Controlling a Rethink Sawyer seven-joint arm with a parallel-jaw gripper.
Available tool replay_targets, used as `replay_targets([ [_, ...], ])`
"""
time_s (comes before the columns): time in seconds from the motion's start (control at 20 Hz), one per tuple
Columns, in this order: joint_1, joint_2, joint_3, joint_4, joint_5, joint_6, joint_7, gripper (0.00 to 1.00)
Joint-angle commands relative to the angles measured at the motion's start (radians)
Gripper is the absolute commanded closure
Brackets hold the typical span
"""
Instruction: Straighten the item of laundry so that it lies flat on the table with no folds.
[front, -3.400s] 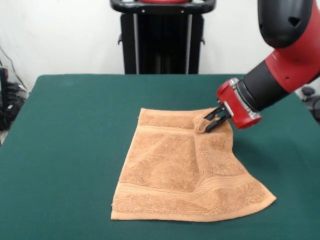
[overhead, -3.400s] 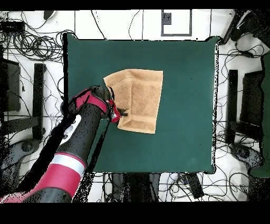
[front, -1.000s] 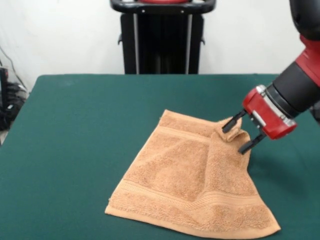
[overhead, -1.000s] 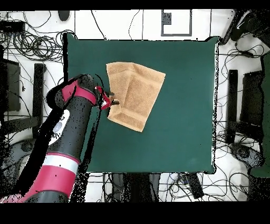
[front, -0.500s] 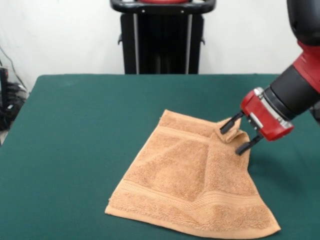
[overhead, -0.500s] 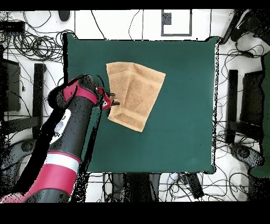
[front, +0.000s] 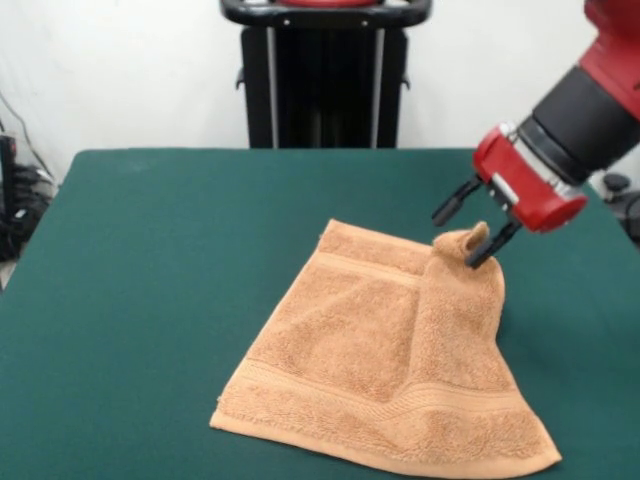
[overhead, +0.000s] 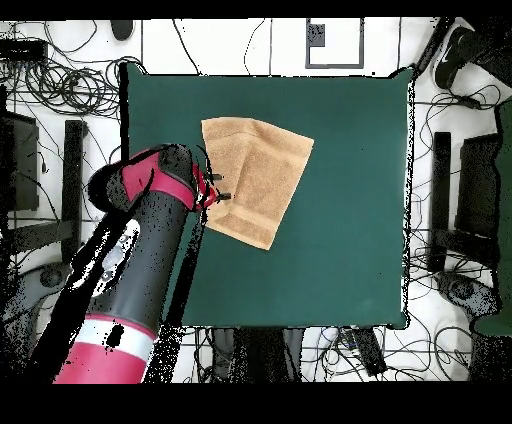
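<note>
Red-and-black gripper has lifted since a moment ago, spread, off light orange-tan terry towel; right-side fold remains; regrasp needed.

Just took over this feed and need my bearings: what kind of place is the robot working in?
Most likely a robotics lab. The table wears plain green cloth and holds only a towel, the gripper hangs open over one raised corner, and the overhead view shows tangled cables and equipment stands around the table.

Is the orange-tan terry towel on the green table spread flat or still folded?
Still folded: the orange-tan terry towel has one side flap doubled over, and its far corner stands bunched below the open gripper.
</note>
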Motion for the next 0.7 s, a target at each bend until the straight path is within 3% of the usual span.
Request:
replay_targets([
  [0.05,-0.001,-0.061,0.083,0.167,-0.023,-0.110,0.007,0.00],
  [0.1,0.002,-0.065,0.083,0.176,-0.025,-0.114,0.010,0.00],
  [0.15,0.001,-0.066,0.084,0.183,-0.028,-0.120,0.011,1.00],
  [0.7,0.007,-0.064,0.090,0.179,-0.040,-0.102,-0.001,1.00],
])
